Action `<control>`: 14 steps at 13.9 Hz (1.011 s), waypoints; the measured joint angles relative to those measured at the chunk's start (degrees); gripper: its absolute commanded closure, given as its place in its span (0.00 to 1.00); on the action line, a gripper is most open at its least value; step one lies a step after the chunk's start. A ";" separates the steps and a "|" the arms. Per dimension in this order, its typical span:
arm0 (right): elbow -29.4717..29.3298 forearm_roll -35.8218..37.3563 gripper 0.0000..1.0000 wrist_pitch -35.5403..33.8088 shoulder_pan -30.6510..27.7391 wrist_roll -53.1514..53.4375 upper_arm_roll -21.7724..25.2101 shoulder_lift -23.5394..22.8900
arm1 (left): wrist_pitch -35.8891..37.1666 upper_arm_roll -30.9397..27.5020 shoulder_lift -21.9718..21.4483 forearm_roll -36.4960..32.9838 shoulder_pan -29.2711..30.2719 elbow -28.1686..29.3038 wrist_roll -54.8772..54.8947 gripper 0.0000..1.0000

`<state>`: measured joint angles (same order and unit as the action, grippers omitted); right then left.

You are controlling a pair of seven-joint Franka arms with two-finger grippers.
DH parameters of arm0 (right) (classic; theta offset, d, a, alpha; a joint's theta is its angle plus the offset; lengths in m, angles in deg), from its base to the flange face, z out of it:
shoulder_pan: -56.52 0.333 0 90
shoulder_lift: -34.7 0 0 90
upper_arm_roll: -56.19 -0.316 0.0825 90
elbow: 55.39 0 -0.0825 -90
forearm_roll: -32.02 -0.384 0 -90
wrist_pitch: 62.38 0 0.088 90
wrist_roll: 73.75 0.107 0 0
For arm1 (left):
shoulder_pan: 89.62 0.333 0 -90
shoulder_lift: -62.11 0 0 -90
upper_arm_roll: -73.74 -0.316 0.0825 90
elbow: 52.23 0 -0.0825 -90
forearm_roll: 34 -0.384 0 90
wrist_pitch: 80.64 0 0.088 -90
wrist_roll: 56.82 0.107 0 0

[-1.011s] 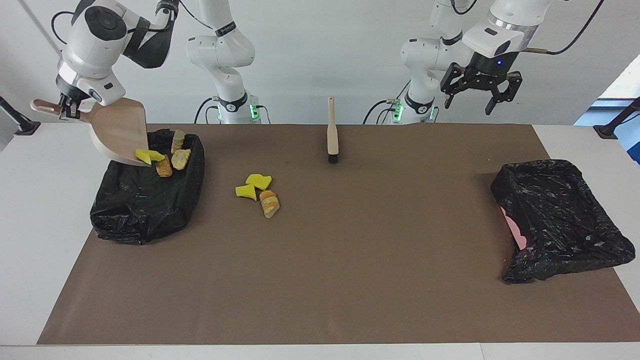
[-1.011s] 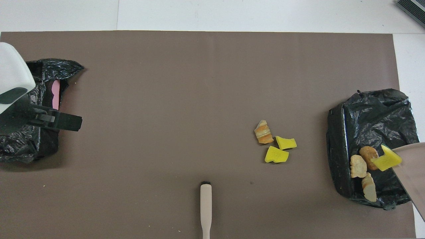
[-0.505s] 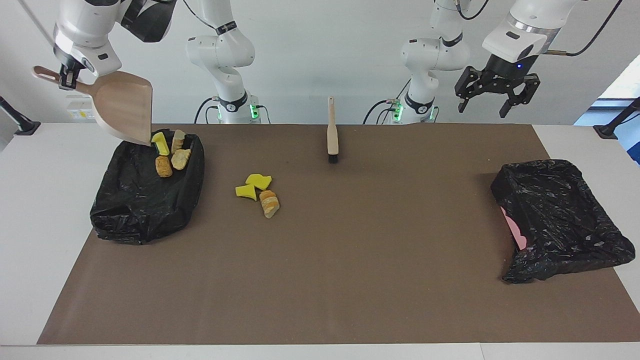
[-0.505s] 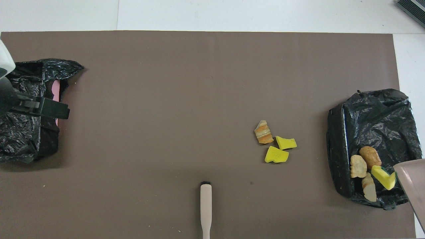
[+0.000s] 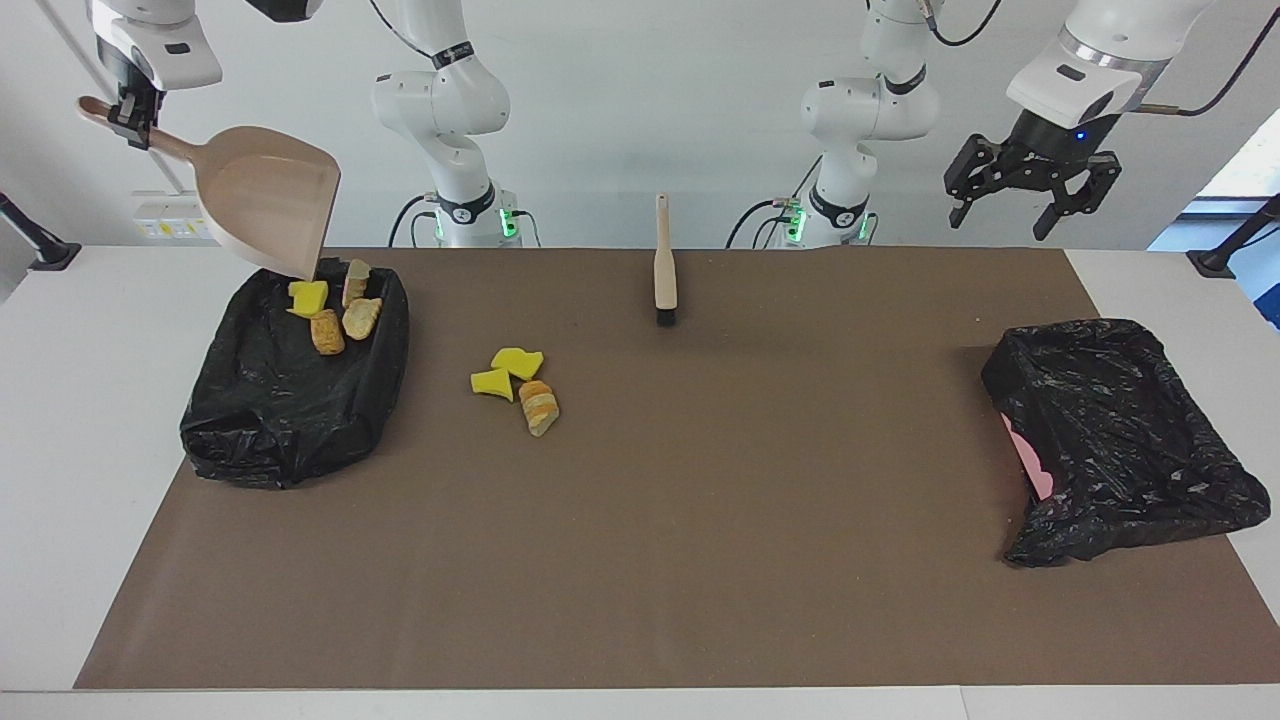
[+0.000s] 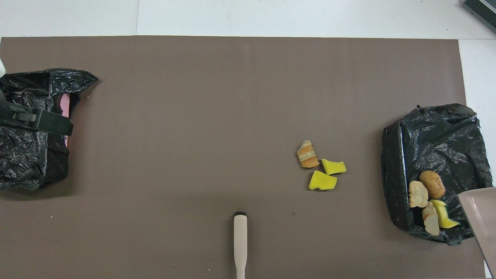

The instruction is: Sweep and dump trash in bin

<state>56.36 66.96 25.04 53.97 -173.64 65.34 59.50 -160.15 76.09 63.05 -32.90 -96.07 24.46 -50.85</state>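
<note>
My right gripper (image 5: 127,104) is shut on the handle of the tan dustpan (image 5: 265,200), held high and tilted lip-down over the black-bagged bin (image 5: 290,400) at the right arm's end. In that bin lie a yellow sponge (image 5: 308,297) and three rolls (image 5: 327,332). More trash lies on the brown mat beside the bin: two yellow sponges (image 5: 517,360) and a striped roll (image 5: 540,407). From overhead the roll (image 6: 307,154) lies a little farther from the robots than the sponges (image 6: 321,180). My left gripper (image 5: 1000,215) hangs open and empty, high over the table's left-arm end.
A wooden brush (image 5: 664,262) lies on the mat near the robots, midway between the arms, bristles pointing away from them. A second black-bagged bin (image 5: 1120,440), pink showing at its rim, stands at the left arm's end. The dustpan's lip (image 6: 480,217) overhangs the first bin (image 6: 438,128).
The right gripper lifted the dustpan higher, and the yellow sponge slid off its lip into the bin. The left gripper rose and drifted toward its own end of the table.
</note>
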 measured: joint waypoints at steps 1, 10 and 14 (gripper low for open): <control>-0.05 -2.98 1.00 -0.46 0.05 4.70 -1.05 -0.01 | 0.56 0.20 -0.42 0.00 0.00 0.12 0.00 0.00; 1.96 -25.30 1.00 2.25 0.97 61.69 -19.97 -6.12 | 1.35 0.08 -1.02 0.00 0.22 0.56 0.00 0.00; 1.94 -27.39 1.00 10.19 0.95 82.62 -26.10 -13.16 | 1.35 0.08 -1.02 0.00 0.22 0.56 0.00 0.00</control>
<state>58.30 39.57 35.23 54.92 -91.01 39.24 46.35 -158.80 76.17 62.03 -32.91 -95.85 25.02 -50.85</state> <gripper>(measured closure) 0.678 0.000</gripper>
